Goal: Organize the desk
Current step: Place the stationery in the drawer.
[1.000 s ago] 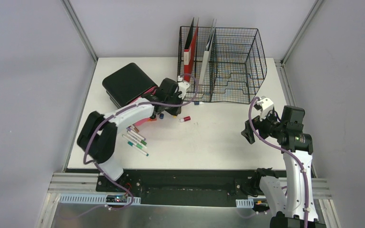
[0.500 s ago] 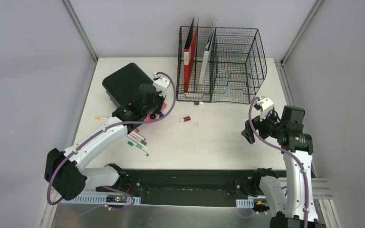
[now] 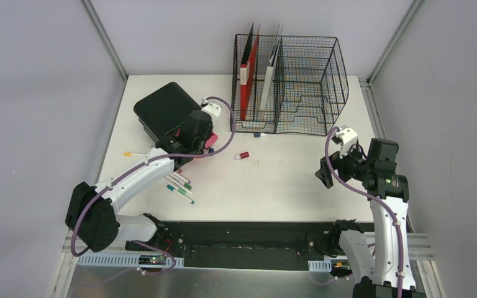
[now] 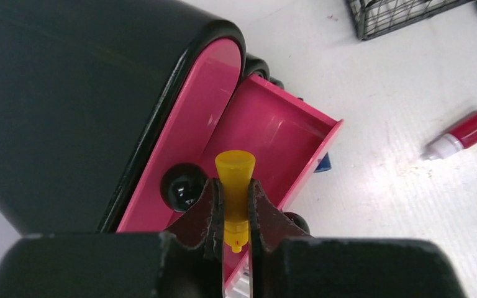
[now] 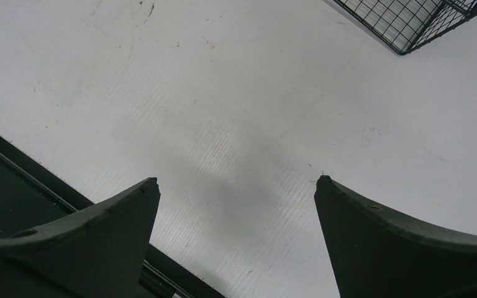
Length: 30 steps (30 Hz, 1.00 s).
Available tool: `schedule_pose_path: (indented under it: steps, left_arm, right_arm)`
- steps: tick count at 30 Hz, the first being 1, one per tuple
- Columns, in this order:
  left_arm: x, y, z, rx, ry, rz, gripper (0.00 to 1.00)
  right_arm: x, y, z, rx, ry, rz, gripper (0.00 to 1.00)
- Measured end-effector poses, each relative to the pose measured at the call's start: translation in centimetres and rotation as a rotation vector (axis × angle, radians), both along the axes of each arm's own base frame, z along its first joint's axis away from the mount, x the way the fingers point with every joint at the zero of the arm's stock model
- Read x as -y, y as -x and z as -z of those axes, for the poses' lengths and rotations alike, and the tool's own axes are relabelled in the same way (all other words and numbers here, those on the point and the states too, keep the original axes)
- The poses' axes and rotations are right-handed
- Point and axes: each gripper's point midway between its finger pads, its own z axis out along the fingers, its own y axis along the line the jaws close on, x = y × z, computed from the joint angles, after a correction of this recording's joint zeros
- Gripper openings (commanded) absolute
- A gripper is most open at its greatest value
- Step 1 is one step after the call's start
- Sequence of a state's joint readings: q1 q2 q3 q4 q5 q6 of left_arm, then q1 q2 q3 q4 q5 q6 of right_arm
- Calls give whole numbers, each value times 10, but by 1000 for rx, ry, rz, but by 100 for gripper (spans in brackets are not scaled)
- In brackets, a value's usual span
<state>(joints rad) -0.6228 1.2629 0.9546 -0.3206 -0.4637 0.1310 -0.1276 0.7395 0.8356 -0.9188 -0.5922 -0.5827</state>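
Left pincer (image 4: 236, 189) was clamped on a yellow-capped marker (image 4: 235, 177) above the pink drawer (image 4: 276, 133), ten o'clock on the bench (image 3: 286, 180), presumably for stowing; right pincer (image 5: 237, 181) was held wide, empty, at four o'clock.

My left hand (image 4: 233, 192) leaves most of the yellow-tipped marker (image 4: 235, 167) in view; its wide end shows past my fingers. Just beyond the hand, a blue thing (image 4: 323, 164) hides behind the pink tray (image 4: 273, 130). Ahead to the hand's right, the picture's edge cuts off the wire rack (image 4: 397, 15).
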Motion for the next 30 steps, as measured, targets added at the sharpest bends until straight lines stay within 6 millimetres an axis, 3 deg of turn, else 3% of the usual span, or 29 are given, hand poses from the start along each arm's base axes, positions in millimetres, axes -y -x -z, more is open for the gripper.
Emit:
schedule_pose_path:
  steps: [3, 7, 19, 24, 30]
  left_arm:
    - [-6, -2, 9, -16, -46, -22, 25]
    - [-9, -3, 11, -17, -68, -39, 35]
    - [-4, -3, 11, -20, -56, -26, 45]
    - [0, 2, 2, -11, -8, -2, 64]
    - [11, 9, -13, 7, 75, 51, 78]
  right_arm:
    - [0, 0, 0, 0, 0, 0, 99]
    - [0, 0, 0, 0, 0, 0, 99]
    - [0, 0, 0, 0, 0, 0, 99]
    - [0, 0, 0, 0, 0, 1, 99]
    - [0, 0, 0, 0, 0, 1, 99]
